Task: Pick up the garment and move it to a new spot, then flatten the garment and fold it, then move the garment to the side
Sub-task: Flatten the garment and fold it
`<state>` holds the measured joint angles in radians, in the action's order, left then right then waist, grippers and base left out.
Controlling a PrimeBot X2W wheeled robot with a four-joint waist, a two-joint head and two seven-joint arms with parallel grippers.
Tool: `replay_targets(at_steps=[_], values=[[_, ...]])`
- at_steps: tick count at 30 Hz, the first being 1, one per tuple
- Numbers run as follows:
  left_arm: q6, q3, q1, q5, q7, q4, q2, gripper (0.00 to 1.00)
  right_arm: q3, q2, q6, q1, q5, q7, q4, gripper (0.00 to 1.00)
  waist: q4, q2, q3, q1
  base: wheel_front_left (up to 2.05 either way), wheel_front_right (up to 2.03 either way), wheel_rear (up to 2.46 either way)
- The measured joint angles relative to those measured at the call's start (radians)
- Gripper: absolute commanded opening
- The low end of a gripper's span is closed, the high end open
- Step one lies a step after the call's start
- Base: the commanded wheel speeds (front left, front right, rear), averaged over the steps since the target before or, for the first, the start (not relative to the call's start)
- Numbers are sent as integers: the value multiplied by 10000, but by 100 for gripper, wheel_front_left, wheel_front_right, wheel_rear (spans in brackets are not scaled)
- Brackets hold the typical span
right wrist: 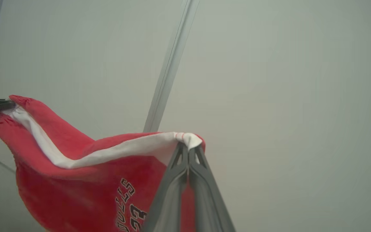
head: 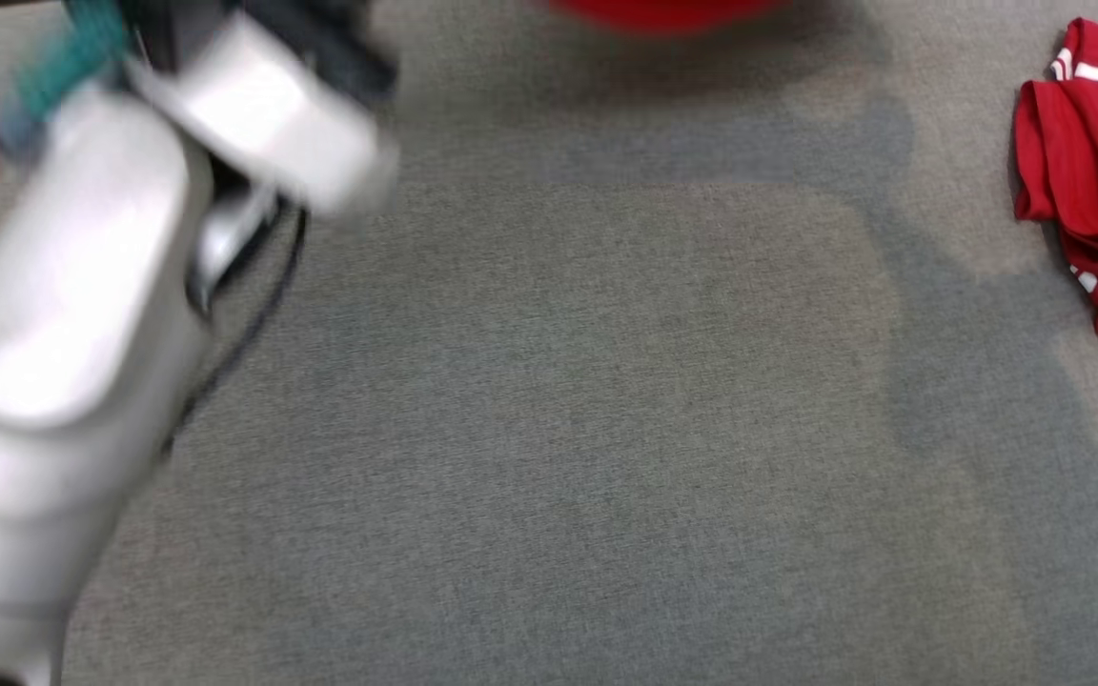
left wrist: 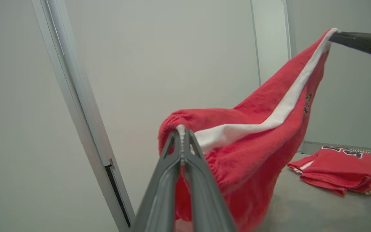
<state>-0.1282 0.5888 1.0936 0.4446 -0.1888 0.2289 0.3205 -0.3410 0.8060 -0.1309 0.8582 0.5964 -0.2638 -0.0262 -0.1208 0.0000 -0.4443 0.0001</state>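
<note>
Up high, left fingers and right fingers pinch the garment.

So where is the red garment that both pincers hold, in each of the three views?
Head view: probably the blurred red patch at the top edge, the garment.
Left wrist view: garment centre to upper right, stretched from the left pincer to the right pincer.
Right wrist view: garment lower left to centre.
Shared landmark: its white stripe, in both wrist views.
</note>
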Motion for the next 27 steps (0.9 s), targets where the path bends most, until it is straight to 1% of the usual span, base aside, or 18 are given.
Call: replay_targets(at_steps=[2,4,6,7,10,12,15,19,24,27], values=[[0,395,-1142,75,-274,-268,416,0,65,71,0,-1245,128,0,150,0,116,0,108,0,0,0,0],[-2,729,-2401,217,-456,-639,761,0,403,54,0,-2689,205,0,232,0,259,0,202,0,0,0,0],[54,825,-3728,437,-568,-976,986,0,708,-163,0,-4283,493,0,449,0,403,0,301,0,0,0,0],[63,920,-4372,445,-591,-1221,1189,0,771,-322,0,-5177,706,0,554,0,465,0,354,-1,0,0,0],[362,922,-6200,744,-673,-2052,1643,0,711,-648,0,-7608,1540,13,963,0,600,0,476,0,0,0,0],[570,876,-7271,968,-685,-2522,1894,0,625,-742,-2,-8776,2130,169,1352,0,644,0,539,0,0,0,0],[732,997,-8505,1007,-690,-3154,2351,0,610,-556,-2,-9857,2836,500,1756,0,645,0,652,0,0,0,0],[1003,1034,-9445,1007,-698,-3837,2798,0,811,-150,-2,-10728,3789,936,2359,0,649,0,838,-1,0,0,0],[1475,1024,-10195,1089,-190,-4861,3382,0,1379,339,-2,-11696,4226,1384,3005,0,753,1,1099,-1,0,0,0],[1655,1064,-10517,1116,209,-5427,3733,0,1643,401,-2,-12133,4326,1804,3356,0,859,0,1250,0,0,0,0]])
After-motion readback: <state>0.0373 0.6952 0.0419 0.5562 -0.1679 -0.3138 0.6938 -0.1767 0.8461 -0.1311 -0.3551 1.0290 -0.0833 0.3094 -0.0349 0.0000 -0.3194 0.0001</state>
